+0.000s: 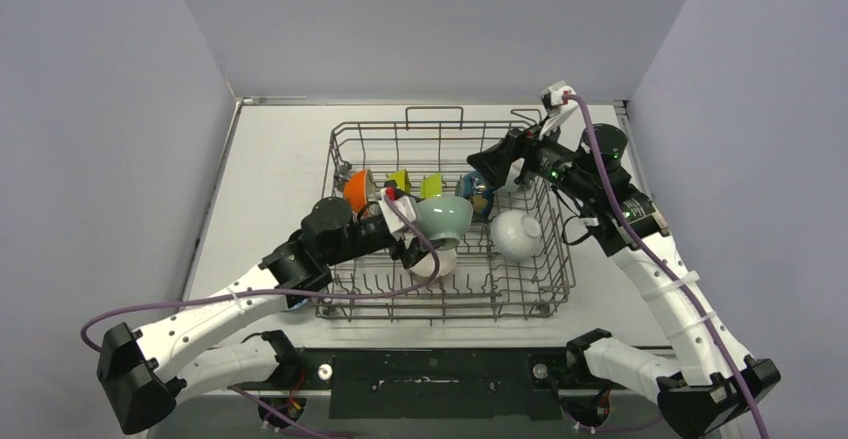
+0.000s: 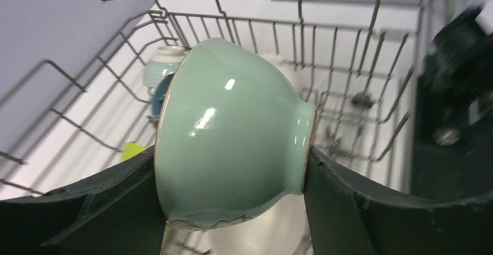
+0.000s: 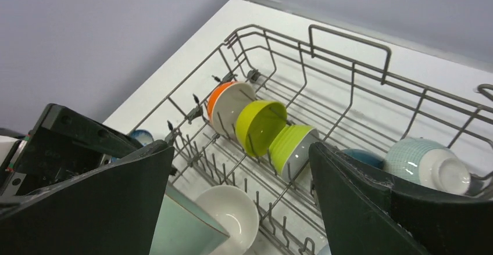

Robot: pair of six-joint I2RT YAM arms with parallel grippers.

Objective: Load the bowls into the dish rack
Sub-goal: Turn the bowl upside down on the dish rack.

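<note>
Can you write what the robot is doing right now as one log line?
left pincer: shut on pale green bowl | place: over dish rack | right pincer: open, empty

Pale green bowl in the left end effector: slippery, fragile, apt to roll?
Probably slippery: the pale green bowl shows glossy glints. Likely rigid, brittle ceramic; avoid knocking the dish rack. Round walls suggest rolling if released sideways.
</note>
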